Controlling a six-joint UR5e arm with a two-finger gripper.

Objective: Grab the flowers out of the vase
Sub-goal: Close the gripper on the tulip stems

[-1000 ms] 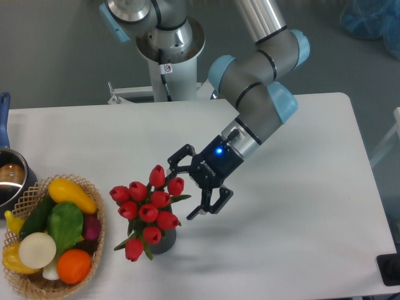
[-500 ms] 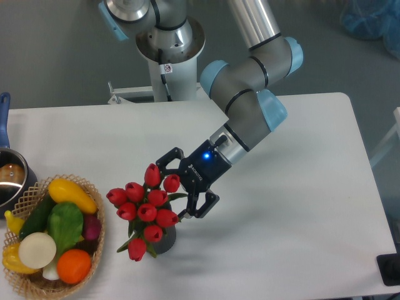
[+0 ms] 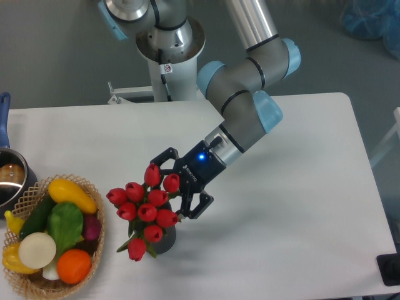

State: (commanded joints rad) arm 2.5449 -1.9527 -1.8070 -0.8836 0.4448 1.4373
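The flowers [image 3: 145, 209], a bunch of red tulip buds with green leaves, stand in the vase [image 3: 164, 242], a small dark grey cylinder mostly hidden beneath them. My gripper [image 3: 173, 189] is open at the bunch's upper right side. Its far finger sits by the top buds and its near finger by the right-hand buds. Some buds lie between the fingers, and I cannot tell whether the pads touch them.
A wicker basket [image 3: 94, 257] of toy vegetables and fruit stands at the front left, close beside the flowers. A metal pot [image 3: 11, 178] with a blue handle sits at the left edge. The robot base [image 3: 169, 47] rises behind the table.
The gripper has moved left and slightly down, from beside the bunch to reaching around its upper right buds. It stays open. The flowers have shifted slightly left.
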